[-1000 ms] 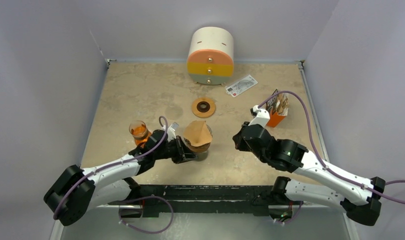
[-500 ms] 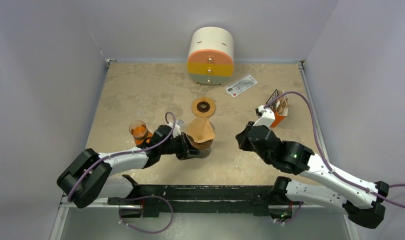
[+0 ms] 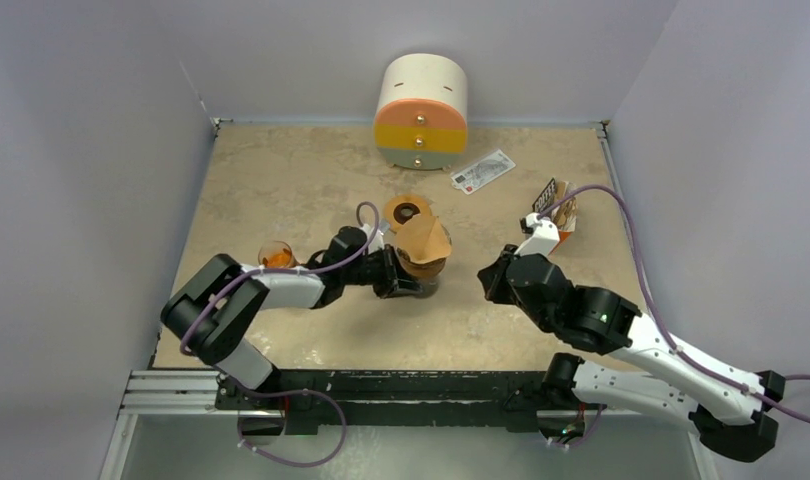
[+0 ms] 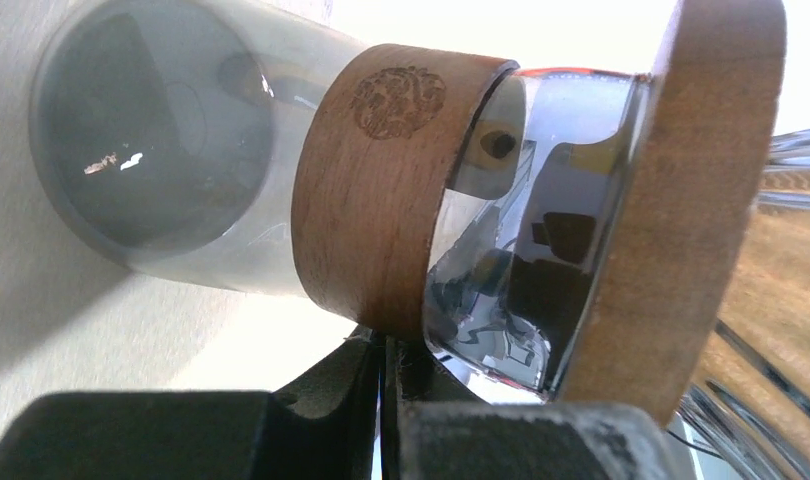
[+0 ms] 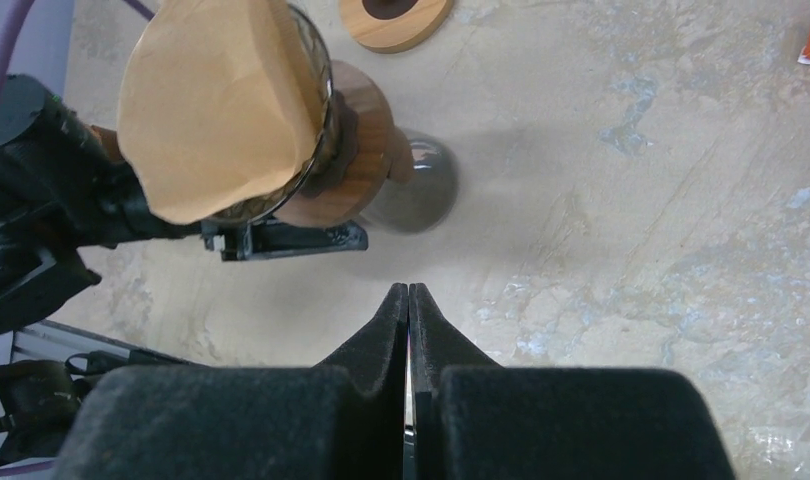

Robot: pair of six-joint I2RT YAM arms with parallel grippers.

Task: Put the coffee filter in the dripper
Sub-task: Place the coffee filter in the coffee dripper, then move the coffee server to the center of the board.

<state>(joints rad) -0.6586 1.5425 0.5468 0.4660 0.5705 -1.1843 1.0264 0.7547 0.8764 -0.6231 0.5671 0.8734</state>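
Coffee filter (image 3: 424,240) seated in dripper (image 5: 366,150), centre of the top view, on the table (image 3: 281,180).
Tan paper cone fills the dripper's mouth, rim standing proud. Left claw (image 4: 386,350) pinched closed, holding the dripper, tips at the wooden collar (image 4: 366,190). Right claw (image 5: 409,300) pinched closed, holding nothing, apart from the dripper, to its right in the top view.

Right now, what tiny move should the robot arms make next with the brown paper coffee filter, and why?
Probably the left gripper should carry the brown paper coffee filter in its dripper toward the back right. It already sits in the wood-collared glass dripper, its rim standing proud. The left gripper sits shut on the dripper, while the right gripper is shut, empty and close.
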